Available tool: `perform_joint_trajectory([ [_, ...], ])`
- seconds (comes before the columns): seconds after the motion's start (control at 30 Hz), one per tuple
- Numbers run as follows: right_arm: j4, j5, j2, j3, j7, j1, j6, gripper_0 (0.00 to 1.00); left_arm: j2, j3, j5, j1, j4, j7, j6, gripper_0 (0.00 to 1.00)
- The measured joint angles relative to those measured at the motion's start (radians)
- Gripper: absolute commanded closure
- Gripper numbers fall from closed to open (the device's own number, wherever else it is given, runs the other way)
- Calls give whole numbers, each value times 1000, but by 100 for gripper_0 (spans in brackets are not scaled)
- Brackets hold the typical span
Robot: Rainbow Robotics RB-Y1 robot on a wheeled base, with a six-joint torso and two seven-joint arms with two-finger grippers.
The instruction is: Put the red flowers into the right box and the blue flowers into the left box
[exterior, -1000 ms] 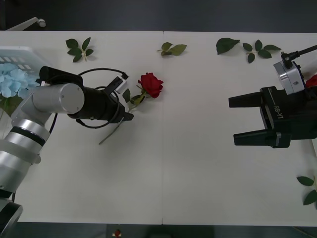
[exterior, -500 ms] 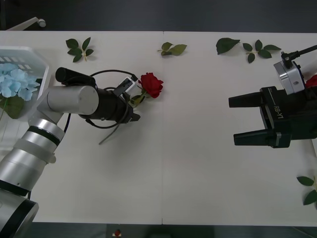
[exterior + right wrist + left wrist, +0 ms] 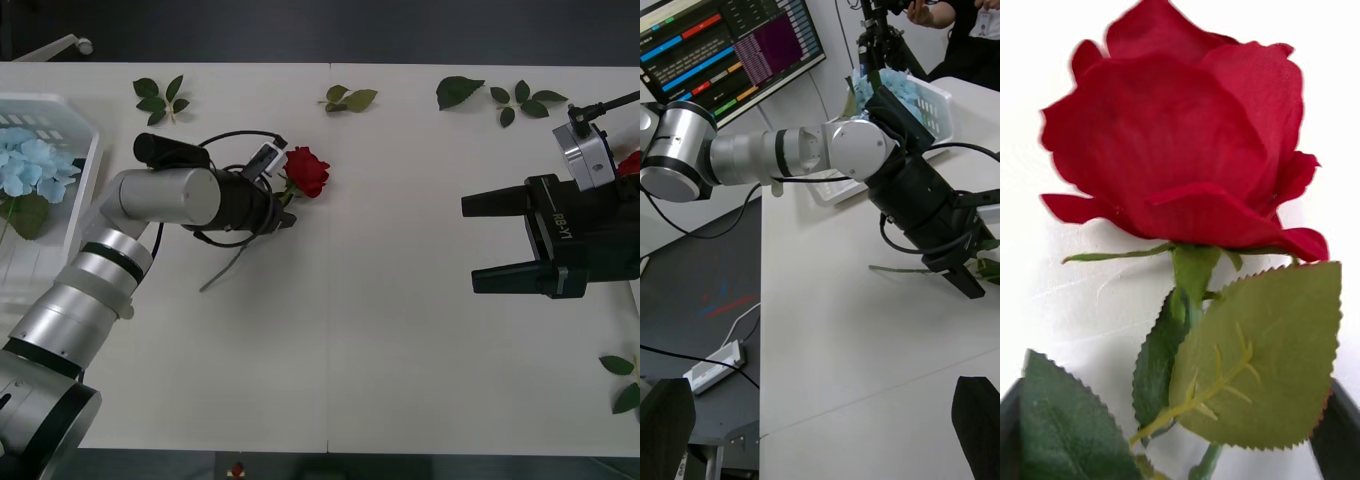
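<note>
Left gripper (image 3: pixel 285 205) has advanced right along table, now at stem of red rose (image 3: pixel 305 171); fingers apart astride leaves, not yet clamped. Rose lies mid-left on table (image 3: pixel 400 330). Right gripper (image 3: pixel 480 240) parked right, fingers apart.

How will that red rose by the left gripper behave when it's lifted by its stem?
The red rose lies flat on the table. Its stem looks thin beside the large bloom, but held just below the bloom it will probably stay head-up, with the stem's tail hanging. It looks light. With the left gripper around the leaves, a slim stem could slip or twist.
</note>
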Motion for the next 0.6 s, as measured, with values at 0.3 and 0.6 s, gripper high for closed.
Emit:
perform_joint_trajectory([
  [0.3,0,0,0,0,0,0,0,0,0,-42,-7,0,16,0,-40,72],
  [0.6,0,0,0,0,0,0,0,0,0,-47,-11,-15,54,0,-92,100],
])
